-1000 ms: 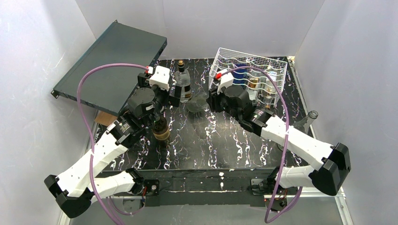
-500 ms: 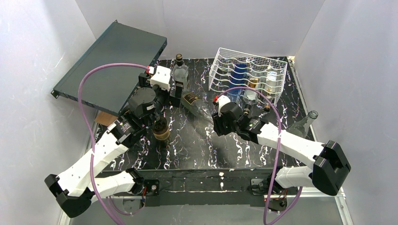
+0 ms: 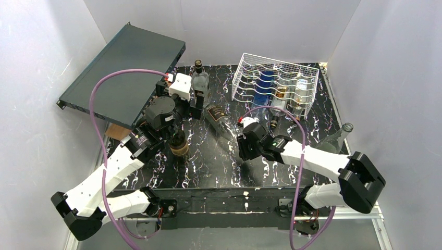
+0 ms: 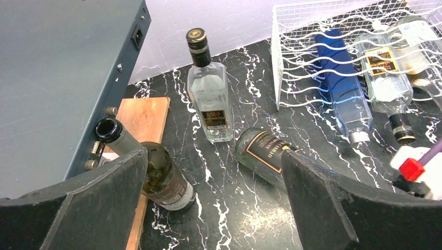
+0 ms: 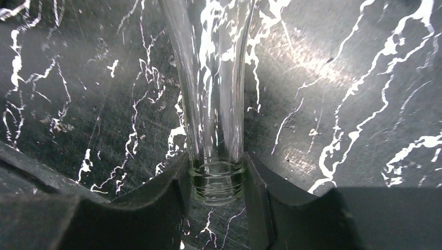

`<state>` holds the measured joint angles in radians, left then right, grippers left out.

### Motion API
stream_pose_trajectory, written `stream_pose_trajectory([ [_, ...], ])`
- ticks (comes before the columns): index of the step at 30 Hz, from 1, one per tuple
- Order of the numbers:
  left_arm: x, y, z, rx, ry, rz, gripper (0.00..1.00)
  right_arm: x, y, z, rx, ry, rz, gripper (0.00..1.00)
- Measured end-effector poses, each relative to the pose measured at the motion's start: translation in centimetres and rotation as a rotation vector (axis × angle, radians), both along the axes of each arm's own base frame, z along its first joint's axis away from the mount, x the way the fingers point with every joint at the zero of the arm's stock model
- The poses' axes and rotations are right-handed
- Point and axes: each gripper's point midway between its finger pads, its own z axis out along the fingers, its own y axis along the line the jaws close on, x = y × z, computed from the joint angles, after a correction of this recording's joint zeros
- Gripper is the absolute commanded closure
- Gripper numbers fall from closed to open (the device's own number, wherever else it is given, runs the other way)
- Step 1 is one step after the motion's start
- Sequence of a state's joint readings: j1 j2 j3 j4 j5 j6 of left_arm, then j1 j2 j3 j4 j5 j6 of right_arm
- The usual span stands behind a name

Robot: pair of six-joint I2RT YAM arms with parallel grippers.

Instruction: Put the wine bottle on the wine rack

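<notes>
Clear glass wine bottle, ribbed mouth, on white-veined black table.

Bare black marble tabletop lies open across the lower centre of the top view. The upper centre is crowded: an upright clear glass bottle, a dark glass bottle lower left of it, and a clear glass wine bottle with a dark label lying slantwise. The white wire wine rack, upper right, has free left cradles (bottles lie in the others) — a flat dark-teal metal case walls the upper left.
</notes>
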<state>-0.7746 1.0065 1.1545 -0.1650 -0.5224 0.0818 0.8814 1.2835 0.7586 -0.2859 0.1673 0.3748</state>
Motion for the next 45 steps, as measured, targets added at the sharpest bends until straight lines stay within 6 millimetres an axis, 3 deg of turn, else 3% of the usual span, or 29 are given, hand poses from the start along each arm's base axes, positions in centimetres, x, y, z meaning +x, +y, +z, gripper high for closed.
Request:
stream_pose_trajectory([
  [7,0.1,-0.4,-0.3,0.002,0.008,-0.007,0.01,-0.9,0.1,-2.5,-0.047,0.075,0.004,0.97],
  [15,0.1,-0.6,-0.5,0.006,0.013,-0.012,0.01,-1.4,0.0,-4.1,-0.081,0.117,-0.001,0.60],
  [22,0.1,-0.6,-0.5,0.007,0.014,-0.013,0.01,-1.2,0.1,-4.5,-0.088,0.119,-0.004,0.19],
  [26,0.1,-0.7,-0.6,0.009,0.015,-0.014,0.01,-1.0,0.0,-4.5,-0.101,0.111,-0.006,0.07],
  [31,0.1,-0.7,-0.6,0.009,0.015,-0.014,0.01,0.7,0.7,-4.2,-0.155,0.083,0.002,0.04],
  [37,0.1,-0.7,-0.6,0.009,0.015,-0.014,0.01,5.6,3.3,-2.9,-0.272,0.014,-0.010,0.12],
  [40,0.1,-0.7,-0.6,0.009,0.014,-0.014,0.01,6.6,3.8,-3.0,-0.308,0.003,-0.007,0.24],
  [45,0.1,-0.7,-0.6,0.012,0.014,-0.015,0.01,6.5,2.9,-4.3,-0.359,0.016,-0.030,0.48],
])
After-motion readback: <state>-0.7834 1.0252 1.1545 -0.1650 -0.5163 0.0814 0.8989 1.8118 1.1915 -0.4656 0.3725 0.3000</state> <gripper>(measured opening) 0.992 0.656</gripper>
